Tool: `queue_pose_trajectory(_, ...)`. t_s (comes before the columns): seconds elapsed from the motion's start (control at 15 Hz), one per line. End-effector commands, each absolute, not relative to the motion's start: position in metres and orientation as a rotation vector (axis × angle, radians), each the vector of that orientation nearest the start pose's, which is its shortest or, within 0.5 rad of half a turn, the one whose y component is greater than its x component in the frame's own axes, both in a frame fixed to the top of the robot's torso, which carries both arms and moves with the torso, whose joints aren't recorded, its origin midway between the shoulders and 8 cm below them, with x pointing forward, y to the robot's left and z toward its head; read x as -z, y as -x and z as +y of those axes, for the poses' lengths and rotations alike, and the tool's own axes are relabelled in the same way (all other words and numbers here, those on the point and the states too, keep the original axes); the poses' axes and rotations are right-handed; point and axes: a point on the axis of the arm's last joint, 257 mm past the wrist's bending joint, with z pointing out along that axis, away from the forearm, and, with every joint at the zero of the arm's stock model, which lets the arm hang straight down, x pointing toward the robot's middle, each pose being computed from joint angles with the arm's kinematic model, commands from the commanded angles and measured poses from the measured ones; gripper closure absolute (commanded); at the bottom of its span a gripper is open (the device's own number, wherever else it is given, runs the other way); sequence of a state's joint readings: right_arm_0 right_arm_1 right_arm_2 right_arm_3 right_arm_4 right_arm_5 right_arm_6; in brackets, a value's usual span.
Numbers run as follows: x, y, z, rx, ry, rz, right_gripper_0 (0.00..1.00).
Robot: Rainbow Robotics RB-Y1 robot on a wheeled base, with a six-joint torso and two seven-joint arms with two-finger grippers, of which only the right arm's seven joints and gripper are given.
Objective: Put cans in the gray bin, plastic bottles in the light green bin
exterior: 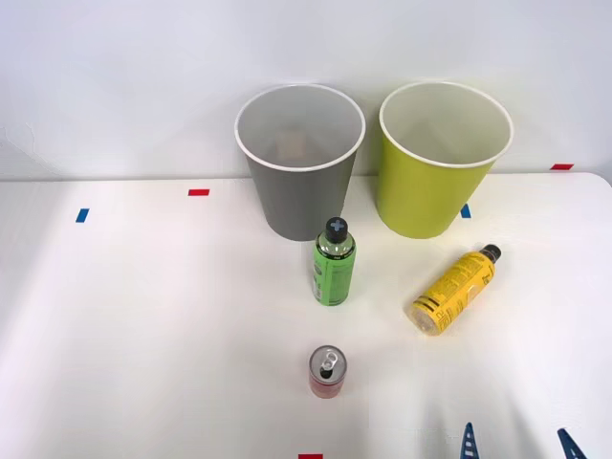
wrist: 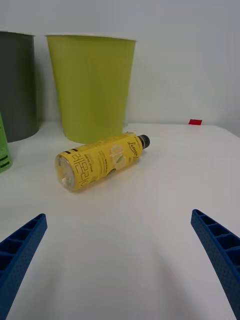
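A short red can (exterior: 326, 372) with a silver top stands upright near the table's front. Behind it stands a green-labelled bottle (exterior: 333, 263) with a black cap; its edge (wrist: 4, 150) shows in the wrist view. A yellow bottle (exterior: 456, 288) (wrist: 98, 161) lies on its side to the right, cap pointing toward the back. The gray bin (exterior: 298, 163) (wrist: 17, 85) and the light green bin (exterior: 440, 158) (wrist: 92, 85) stand side by side at the back. My right gripper (exterior: 516, 444) (wrist: 120, 260) is open at the front right, short of the yellow bottle, with nothing between its fingers.
Small red tape marks (exterior: 198, 192) and blue tape marks (exterior: 81, 215) lie on the white table (exterior: 143, 335). A white wall rises right behind the bins. The table's right edge curves near the yellow bottle's side.
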State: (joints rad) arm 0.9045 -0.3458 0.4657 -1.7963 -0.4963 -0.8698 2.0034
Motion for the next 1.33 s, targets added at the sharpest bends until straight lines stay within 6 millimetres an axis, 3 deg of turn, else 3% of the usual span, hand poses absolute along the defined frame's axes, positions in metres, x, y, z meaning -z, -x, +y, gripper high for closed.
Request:
queue_pose_trajectory(0.07,0.274,-0.228,-0.263,0.156,-0.04,1.472,0.0)
queue_pose_trajectory(0.33,0.273,-0.262,-0.283,0.139,-0.079,1.54,0.0)
queue_pose_trajectory(0.53,0.257,-0.297,-0.285,0.058,-0.128,1.61,0.0)
queue_pose_trajectory(0.73,0.255,-0.322,-0.29,0.033,-0.125,1.666,0.0)
queue_pose_trajectory(1.0,0.245,-0.365,-0.288,-0.011,-0.044,1.775,0.0)
queue_pose_trajectory(1.33,0.226,-0.381,-0.28,-0.022,0.022,1.966,0.0)
